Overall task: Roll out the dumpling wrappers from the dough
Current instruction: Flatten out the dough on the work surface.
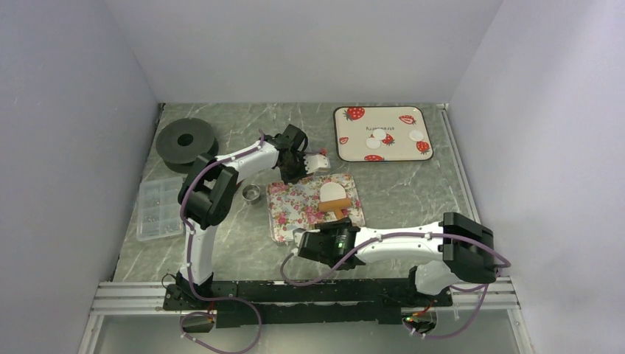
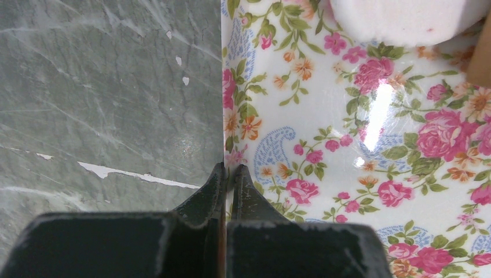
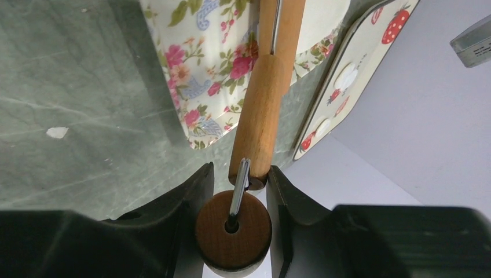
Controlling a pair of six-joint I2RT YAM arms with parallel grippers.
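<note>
A lump of white dough (image 1: 332,193) lies on the floral tray (image 1: 295,210) with a wooden roller (image 1: 337,208) against its near side. My right gripper (image 1: 335,227) is shut on the roller's round handle (image 3: 233,229); the barrel (image 3: 260,116) reaches away over the floral tray (image 3: 197,58). My left gripper (image 1: 306,164) is shut on that tray's rim, the fingertips (image 2: 220,176) pinching the edge (image 2: 223,116), and the dough (image 2: 405,20) shows at the top right. Three dumpling wrappers (image 1: 378,136) lie on the strawberry tray (image 1: 346,151), also seen from the right wrist (image 3: 345,75).
A small metal ring cutter (image 1: 252,193) stands on the table left of the floral tray. A black spool (image 1: 186,140) sits at the back left, a clear compartment box (image 1: 158,208) in front of it. Grey walls close in on both sides.
</note>
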